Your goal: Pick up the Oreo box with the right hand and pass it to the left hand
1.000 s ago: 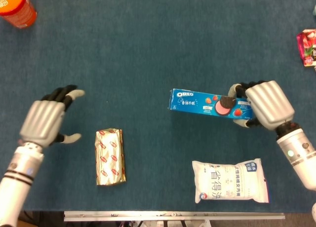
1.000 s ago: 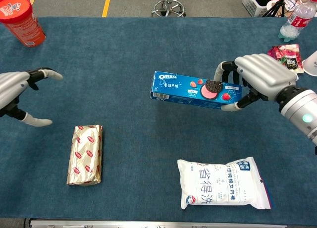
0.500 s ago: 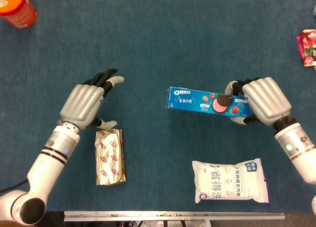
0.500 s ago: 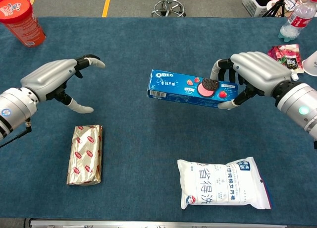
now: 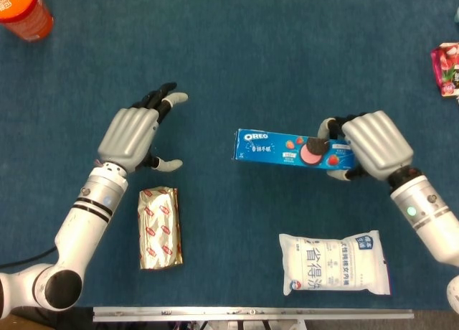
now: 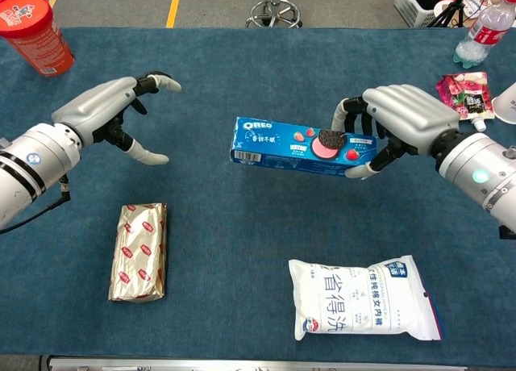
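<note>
Right hand (image 5: 369, 145) is gripping the Oreo box (image 5: 283, 150) by its right end, fingers wrapped around, box hanging mid-frame above the desk (image 5: 237, 64). Left hand (image 5: 133, 133) is waiting frame-left, fingers spread, empty. Box likely light, stiff, glossy; free left end is offering the hold.

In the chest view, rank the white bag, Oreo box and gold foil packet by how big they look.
1. white bag, clearly largest.
2. Oreo box, though it is lifted in the right hand, so nearer the camera.
3. gold foil packet, smallest.
</note>
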Controlling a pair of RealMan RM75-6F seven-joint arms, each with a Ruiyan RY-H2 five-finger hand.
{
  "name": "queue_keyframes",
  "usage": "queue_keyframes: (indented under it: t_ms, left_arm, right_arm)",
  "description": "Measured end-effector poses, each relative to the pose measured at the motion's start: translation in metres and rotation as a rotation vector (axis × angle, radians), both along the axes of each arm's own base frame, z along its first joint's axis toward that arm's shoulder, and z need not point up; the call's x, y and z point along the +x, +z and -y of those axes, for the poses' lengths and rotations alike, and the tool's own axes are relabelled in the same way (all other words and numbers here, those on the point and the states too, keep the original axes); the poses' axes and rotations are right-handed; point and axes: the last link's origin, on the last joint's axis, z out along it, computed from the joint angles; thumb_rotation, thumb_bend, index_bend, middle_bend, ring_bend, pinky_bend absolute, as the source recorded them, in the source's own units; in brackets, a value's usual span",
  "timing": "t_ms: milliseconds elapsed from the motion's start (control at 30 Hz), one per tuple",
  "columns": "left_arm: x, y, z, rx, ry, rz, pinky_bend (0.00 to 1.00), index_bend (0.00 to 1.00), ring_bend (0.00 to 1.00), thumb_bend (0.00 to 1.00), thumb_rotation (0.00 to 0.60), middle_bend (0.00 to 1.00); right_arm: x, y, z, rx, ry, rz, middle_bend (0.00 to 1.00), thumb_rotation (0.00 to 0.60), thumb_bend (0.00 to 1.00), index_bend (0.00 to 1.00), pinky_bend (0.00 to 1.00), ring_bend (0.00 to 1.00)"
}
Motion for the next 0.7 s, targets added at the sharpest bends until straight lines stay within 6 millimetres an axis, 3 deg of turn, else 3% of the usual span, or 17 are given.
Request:
queue_keyframes:
  t_ms: [700]
  left_arm:
    - [0.028, -0.008, -0.004, -0.118, 0.068, 0.086, 0.26, 0.11, 0.10, 0.07, 0.600, 0.02]
  right_arm:
    - [0.012, -0.012, 0.012, 0.011, 0.013, 0.000, 0.62, 0.600, 0.17, 0.55, 0.55, 0.62]
